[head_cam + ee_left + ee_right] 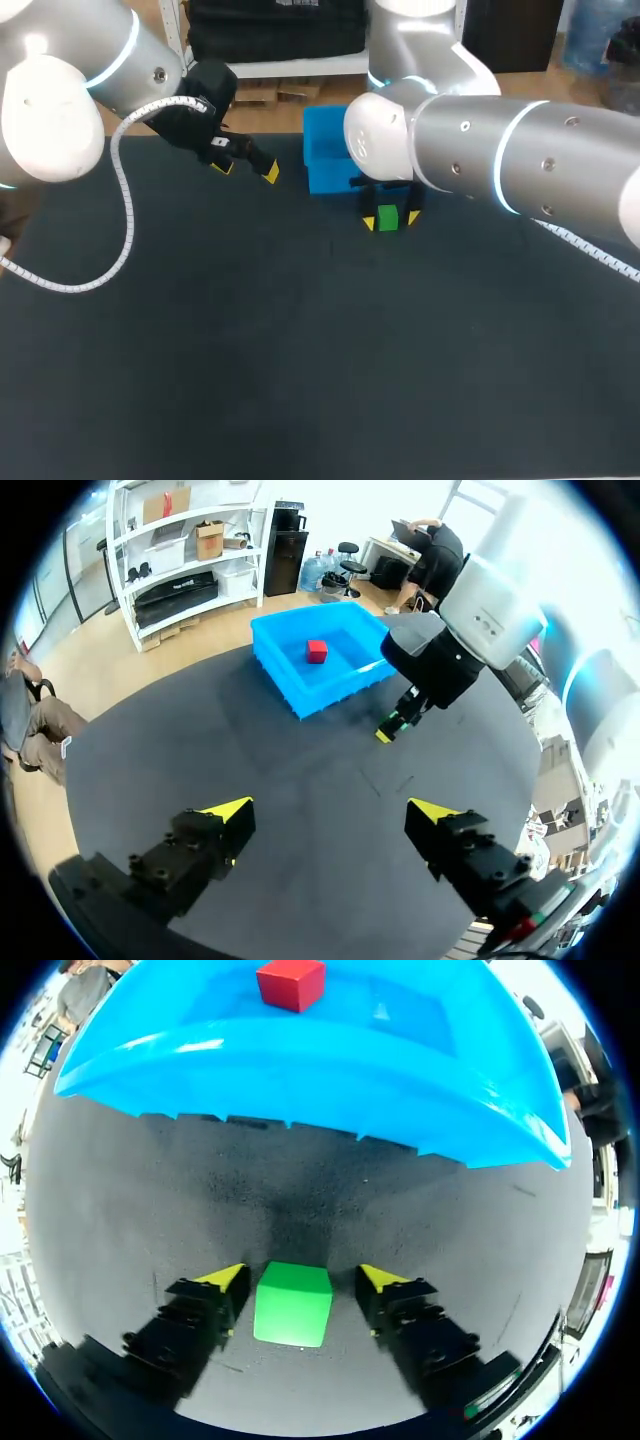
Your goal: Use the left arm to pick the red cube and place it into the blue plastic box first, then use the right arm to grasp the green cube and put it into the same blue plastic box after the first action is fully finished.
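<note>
Head view: the left gripper (pixel 246 169) is seen held over the dark table (pixel 300 380), off to the left of the blue plastic box (pixel 325 178). Its yellow-tipped fingers are spread wide and nothing is held between them. The right arm is brought in from the right side, and the right gripper (pixel 390 220) is set low at the table just in front of the box. The green cube (pixel 293 1303) is seen in the right wrist view resting on the table between the two fingers. A narrow strip of table is left showing on either side of it, so the fingers are parted and the cube is not pinched. The red cube (pixel 291 984) is found lying inside the blue box, on its floor, well apart from both grippers.
</note>
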### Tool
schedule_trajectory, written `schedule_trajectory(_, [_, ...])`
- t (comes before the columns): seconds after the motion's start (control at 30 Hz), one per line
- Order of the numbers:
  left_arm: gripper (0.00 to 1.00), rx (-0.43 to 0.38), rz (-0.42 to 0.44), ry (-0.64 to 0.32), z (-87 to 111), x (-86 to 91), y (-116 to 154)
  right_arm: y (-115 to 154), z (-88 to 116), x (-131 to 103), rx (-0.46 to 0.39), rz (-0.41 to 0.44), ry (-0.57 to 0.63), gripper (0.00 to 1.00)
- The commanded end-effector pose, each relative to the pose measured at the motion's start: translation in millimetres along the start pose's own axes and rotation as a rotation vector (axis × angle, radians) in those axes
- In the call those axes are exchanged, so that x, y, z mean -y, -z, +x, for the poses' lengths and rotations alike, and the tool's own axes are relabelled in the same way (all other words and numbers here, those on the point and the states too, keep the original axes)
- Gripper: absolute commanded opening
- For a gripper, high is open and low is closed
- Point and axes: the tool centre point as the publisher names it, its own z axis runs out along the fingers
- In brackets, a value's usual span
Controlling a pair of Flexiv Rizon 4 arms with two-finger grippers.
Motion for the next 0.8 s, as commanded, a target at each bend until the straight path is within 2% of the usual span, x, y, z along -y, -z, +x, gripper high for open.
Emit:
schedule_trajectory(0.03, [1.00, 0.004, 0.004, -0.002, 1.2, -0.8, 0.5, -3.8, 4.6, -1.2, 0.010, 0.000, -0.002, 0.00])
schedule_trajectory(0.4, [1.00, 0.004, 0.004, -0.002, 1.2, -0.8, 0.5, 10.5, 9.3, 0.9, 0.012, 0.028, 0.011, 0.00])
schedule_trajectory(0.8, [1.00, 0.004, 0.004, -0.002, 1.2, -0.8, 0.5, 46.9, 12.2, 4.7, 0.037, 0.052, 0.009, 0.00])
